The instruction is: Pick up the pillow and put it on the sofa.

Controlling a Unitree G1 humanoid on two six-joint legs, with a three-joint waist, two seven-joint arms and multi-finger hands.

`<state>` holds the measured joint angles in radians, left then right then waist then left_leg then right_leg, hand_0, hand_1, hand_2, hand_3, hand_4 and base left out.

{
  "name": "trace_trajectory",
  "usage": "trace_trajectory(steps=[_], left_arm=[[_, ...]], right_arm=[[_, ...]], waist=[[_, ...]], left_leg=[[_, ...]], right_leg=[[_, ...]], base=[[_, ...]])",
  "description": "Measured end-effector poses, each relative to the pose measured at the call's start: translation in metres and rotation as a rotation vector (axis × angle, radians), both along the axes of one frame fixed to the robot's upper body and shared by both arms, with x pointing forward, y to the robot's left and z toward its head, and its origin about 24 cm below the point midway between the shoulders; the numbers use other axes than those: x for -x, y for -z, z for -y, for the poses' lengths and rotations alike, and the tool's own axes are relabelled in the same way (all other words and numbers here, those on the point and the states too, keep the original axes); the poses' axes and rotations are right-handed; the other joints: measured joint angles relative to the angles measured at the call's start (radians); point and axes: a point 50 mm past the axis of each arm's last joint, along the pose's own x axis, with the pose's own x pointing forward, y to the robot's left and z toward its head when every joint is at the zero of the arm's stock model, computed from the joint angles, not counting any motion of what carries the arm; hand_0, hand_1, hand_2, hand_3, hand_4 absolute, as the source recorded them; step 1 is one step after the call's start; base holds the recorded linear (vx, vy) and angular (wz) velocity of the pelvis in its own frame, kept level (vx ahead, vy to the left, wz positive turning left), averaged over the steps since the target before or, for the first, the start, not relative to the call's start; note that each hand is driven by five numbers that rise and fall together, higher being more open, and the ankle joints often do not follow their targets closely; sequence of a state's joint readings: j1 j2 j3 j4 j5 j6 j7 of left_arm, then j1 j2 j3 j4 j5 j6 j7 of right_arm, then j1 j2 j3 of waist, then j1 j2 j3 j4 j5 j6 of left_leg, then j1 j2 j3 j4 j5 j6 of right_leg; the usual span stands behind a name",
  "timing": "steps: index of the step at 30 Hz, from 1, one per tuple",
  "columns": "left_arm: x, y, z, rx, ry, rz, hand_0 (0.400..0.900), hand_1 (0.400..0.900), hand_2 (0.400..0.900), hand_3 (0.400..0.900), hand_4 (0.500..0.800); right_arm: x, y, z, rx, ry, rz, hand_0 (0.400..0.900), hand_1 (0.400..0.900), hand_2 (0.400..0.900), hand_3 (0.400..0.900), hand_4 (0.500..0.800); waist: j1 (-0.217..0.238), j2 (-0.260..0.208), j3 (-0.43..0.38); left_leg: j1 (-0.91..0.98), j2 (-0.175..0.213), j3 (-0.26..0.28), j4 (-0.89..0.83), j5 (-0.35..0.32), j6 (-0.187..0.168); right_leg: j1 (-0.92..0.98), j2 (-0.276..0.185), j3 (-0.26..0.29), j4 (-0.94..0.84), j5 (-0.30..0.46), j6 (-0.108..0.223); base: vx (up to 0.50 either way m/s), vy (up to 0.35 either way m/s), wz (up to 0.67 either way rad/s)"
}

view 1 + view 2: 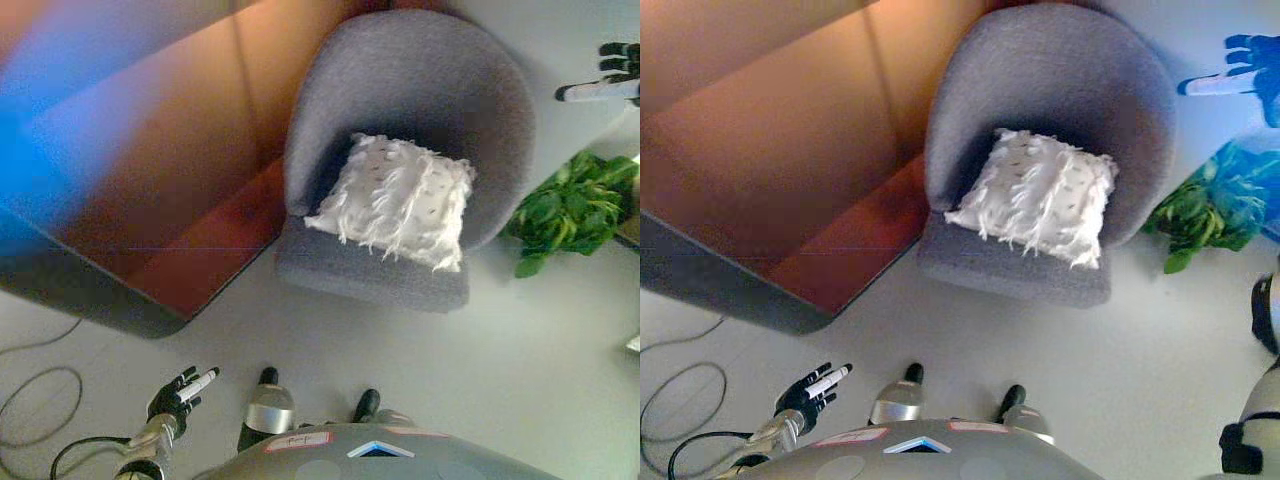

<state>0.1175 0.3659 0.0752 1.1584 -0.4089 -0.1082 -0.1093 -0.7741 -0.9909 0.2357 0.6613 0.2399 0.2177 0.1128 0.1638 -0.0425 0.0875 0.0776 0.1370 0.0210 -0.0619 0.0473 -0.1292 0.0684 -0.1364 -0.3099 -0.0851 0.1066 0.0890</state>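
Note:
A white shaggy pillow (395, 200) lies on the seat of a grey round armchair (420, 80) and leans against its backrest. My left hand (182, 395) hangs low at the lower left, far from the chair, with its fingers straight and empty. My right hand (612, 78) shows at the upper right edge, beyond the chair's right side, with its fingers stretched out and holding nothing. Neither hand touches the pillow.
A large reddish-brown piece of furniture (150, 170) with a dark edge fills the left side, close against the chair. A green leafy plant (565, 205) stands on the floor right of the chair. Pale floor (540, 340) lies in front of the chair.

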Motion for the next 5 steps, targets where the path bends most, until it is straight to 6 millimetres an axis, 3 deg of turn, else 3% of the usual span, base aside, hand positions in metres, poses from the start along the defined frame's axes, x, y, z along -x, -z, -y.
trace_trajectory(steps=[5], left_arm=[[-0.005,-0.002,0.000,-0.014,-0.057,0.026,0.900,0.900,0.900,0.900,0.800]], right_arm=[[0.030,0.089,-0.054,-0.118,-0.111,-0.003,0.900,0.900,0.900,0.900,0.800]], waist=[[-0.078,0.003,-0.009]], left_leg=[[0.036,0.001,0.046,-0.019,-0.004,0.004]], right_leg=[[-0.001,0.003,0.046,0.000,0.004,0.002]], base=[[-0.05,0.055,-0.27]])
